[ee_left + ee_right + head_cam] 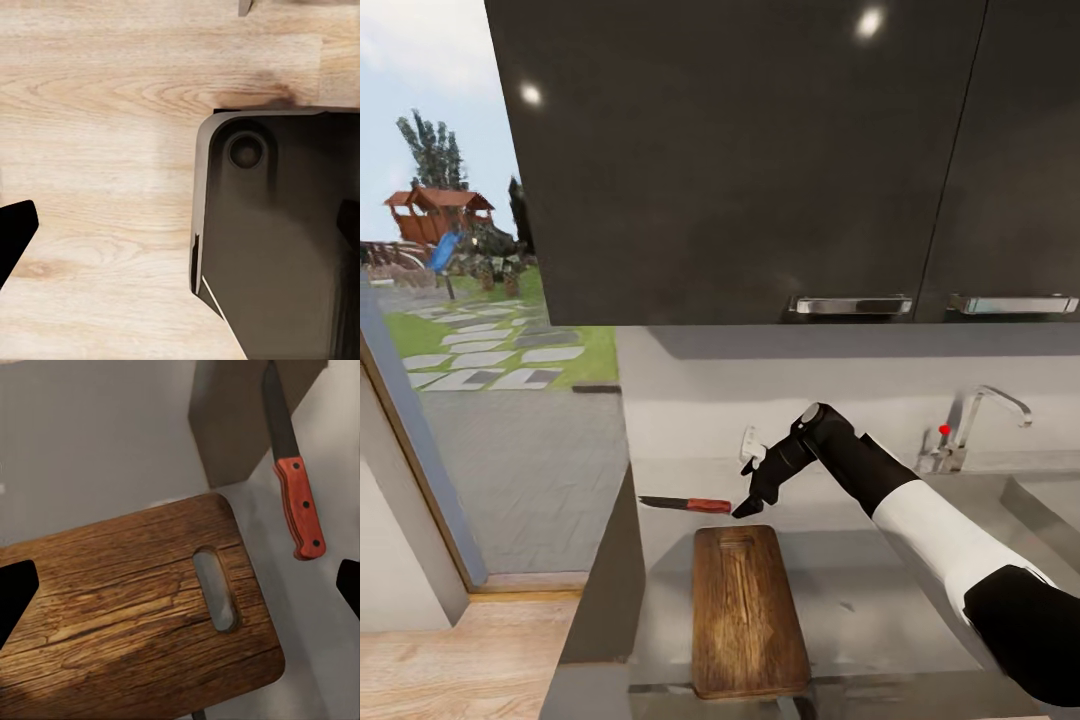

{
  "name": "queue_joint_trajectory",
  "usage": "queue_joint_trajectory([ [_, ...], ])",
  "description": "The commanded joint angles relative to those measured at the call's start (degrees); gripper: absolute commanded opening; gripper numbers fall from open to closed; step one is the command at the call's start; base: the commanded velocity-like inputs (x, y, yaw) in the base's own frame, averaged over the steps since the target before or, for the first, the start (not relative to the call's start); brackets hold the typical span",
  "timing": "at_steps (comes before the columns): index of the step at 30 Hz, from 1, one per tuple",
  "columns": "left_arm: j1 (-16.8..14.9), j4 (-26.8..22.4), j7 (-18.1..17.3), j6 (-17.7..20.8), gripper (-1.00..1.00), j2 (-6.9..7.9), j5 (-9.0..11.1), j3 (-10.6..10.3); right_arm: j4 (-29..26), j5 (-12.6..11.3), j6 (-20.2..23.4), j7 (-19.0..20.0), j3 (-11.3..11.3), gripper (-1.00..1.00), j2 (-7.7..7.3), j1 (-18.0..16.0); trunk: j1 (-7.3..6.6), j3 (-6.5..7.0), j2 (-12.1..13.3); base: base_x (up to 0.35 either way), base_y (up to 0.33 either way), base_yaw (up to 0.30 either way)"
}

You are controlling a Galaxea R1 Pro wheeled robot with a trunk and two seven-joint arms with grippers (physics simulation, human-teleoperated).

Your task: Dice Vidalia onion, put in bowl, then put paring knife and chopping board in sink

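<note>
The paring knife (685, 503) with its red handle (300, 506) lies flat on the grey countertop, just beyond the far left corner of the wooden chopping board (745, 610). My right gripper (750, 503) hovers low over the counter beside the end of the knife handle, above the board's slotted far end (214, 589). It is open, with its fingertips (15, 592) spread wide and nothing between them. My left gripper (180, 232) hangs open over the floor. The onion and the bowl are out of view.
The sink basin (1050, 505) with a chrome faucet (970, 420) lies to the right. Dark wall cabinets (760, 150) hang overhead. A wall socket (750, 445) sits behind the gripper. The counter ends at the left beside a window. Below the left gripper are wooden floor (97, 112) and the robot's dark base (277, 240).
</note>
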Motion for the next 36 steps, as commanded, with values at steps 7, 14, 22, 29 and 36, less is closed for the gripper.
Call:
queue_joint_trajectory([
  [7,-0.01,0.1,-0.03,-0.27,1.0,-0.08,0.29,-0.02,0.17,0.1,0.52,0.17,0.09,1.0,-0.05,0.03,0.02,-0.01,-0.03,0.0,0.013,0.0],
  [14,-0.01,0.12,0.03,-0.26,1.0,-0.27,0.31,-0.04,0.19,0.1,0.48,0.1,0.13,1.0,-0.01,0.02,0.02,-0.07,-0.03,0.0,0.0,0.0],
  [22,0.16,0.27,0.15,-0.18,1.0,-0.96,0.48,-0.02,0.2,0.1,0.49,0.08,0.1,1.0,-0.04,0.03,0.02,-0.27,-0.03,0.0,0.0,0.0],
  [29,1.44,0.28,0.44,-0.2,1.0,-4.46,0.7,0.03,0.2,0.1,0.47,0.08,0.12,1.0,-0.01,0.04,0.02,-0.44,-0.03,0.0,0.0,0.0],
  [36,2.18,0.28,2.8,-0.25,1.0,-5.22,2.33,0.67,0.35,0.1,0.44,0.08,0.09,1.0,-0.18,0.05,0.02,-0.57,-0.03,0.0,0.0,0.0],
])
